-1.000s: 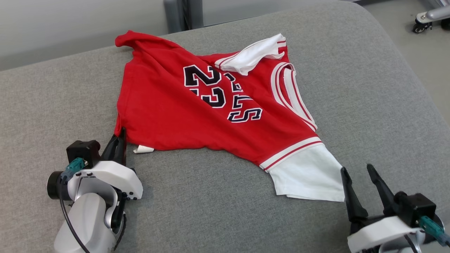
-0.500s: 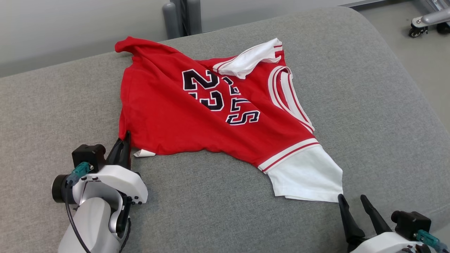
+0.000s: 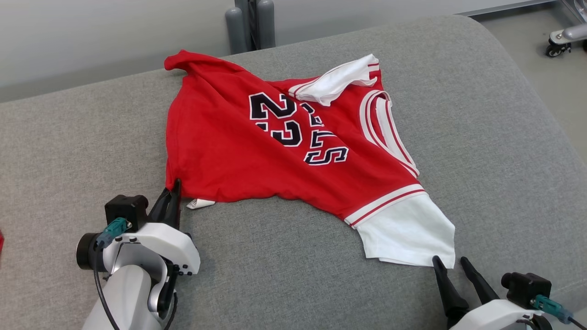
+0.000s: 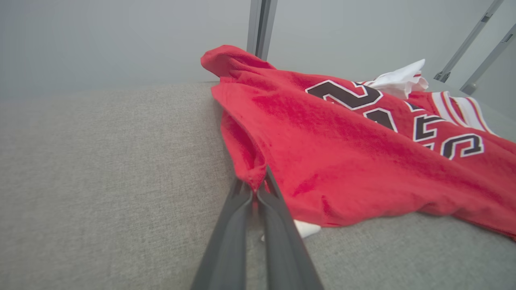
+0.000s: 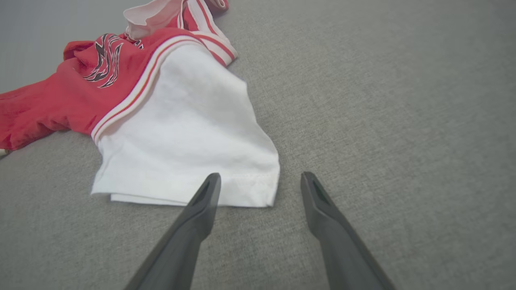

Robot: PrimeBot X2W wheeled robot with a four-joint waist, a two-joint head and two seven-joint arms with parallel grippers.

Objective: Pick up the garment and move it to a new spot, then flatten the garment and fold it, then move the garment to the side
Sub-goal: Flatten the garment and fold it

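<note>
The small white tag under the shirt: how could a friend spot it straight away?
On the grey cushion lies a red jersey with dark numbers. At its near hem, right beside the corner pinched by the left gripper, the tag pokes out. Unlike the two big white sleeves, it is a tiny scrap.

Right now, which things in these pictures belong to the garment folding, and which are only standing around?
Belong to the job:
- red and white garment
- left gripper, shut on it
- right gripper, open, near the white sleeve
- grey cushion under it

Only standing around:
- grey posts behind the cushion
- wheeled frame, far right
</note>
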